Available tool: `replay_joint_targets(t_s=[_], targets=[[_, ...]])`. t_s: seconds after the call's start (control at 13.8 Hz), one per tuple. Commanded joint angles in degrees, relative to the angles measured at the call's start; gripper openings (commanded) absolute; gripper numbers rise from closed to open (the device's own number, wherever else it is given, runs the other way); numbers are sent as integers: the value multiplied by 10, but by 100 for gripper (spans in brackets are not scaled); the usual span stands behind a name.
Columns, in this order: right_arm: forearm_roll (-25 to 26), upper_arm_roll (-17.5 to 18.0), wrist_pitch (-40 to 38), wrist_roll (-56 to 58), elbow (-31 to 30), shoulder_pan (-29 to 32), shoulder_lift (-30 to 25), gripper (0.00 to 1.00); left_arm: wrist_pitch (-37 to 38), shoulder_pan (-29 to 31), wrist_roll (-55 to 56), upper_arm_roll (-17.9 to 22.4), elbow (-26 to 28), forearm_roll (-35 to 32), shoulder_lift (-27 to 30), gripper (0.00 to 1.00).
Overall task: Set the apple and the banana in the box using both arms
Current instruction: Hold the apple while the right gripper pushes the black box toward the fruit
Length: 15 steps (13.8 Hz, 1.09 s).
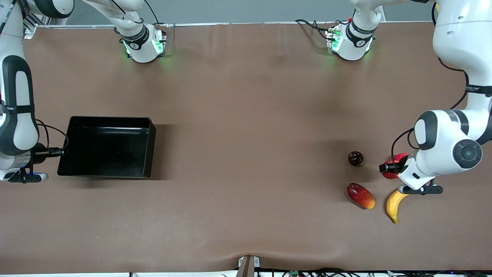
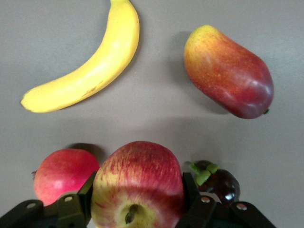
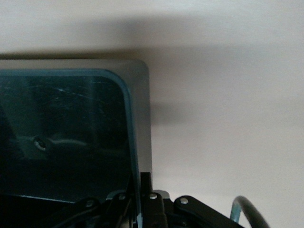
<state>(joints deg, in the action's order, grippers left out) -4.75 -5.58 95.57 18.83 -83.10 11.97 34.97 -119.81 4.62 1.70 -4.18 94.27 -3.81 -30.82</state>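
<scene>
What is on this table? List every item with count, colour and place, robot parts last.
table: 1, brown, under everything
box: 1, black, toward the right arm's end
apple: 1, red with yellow streaks, between the left tool's fingers
red-pink fruit: 1, plain red-pink, beside the apple
mangosteen: 1, dark purple, farther from the front camera than the mango
mango: 1, red-orange, beside the banana
banana: 1, yellow, nearest the front camera
left tool: 1, black, closed on the apple
right tool: 1, black, closed on the box wall

Brown table (image 1: 246,115) with fruits, box (image 1: 107,148)
</scene>
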Motion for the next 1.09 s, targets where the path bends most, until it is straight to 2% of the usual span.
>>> replay_joint_targets(t_s=[0.0,0.22,0.43,0.87,1.01], targets=[[-38,1,-71,-27,28,-45,-10,0,24,-1,25,-3,7,-6,23,0],[-100,1,-105,-149,24,-101,-15,0,30,-1,19,-9,7,-7,37,0],[-116,1,-98,-200,23,-180,-18,0,31,-1,30,-28,6,-6,48,0],[-134,1,-22,-338,21,-360,-14,0,59,-18,46,-30,-15,-7,49,0],[-197,0,16,-347,2,-395,-12,0,59,-25,48,-30,-15,-8,49,0]])
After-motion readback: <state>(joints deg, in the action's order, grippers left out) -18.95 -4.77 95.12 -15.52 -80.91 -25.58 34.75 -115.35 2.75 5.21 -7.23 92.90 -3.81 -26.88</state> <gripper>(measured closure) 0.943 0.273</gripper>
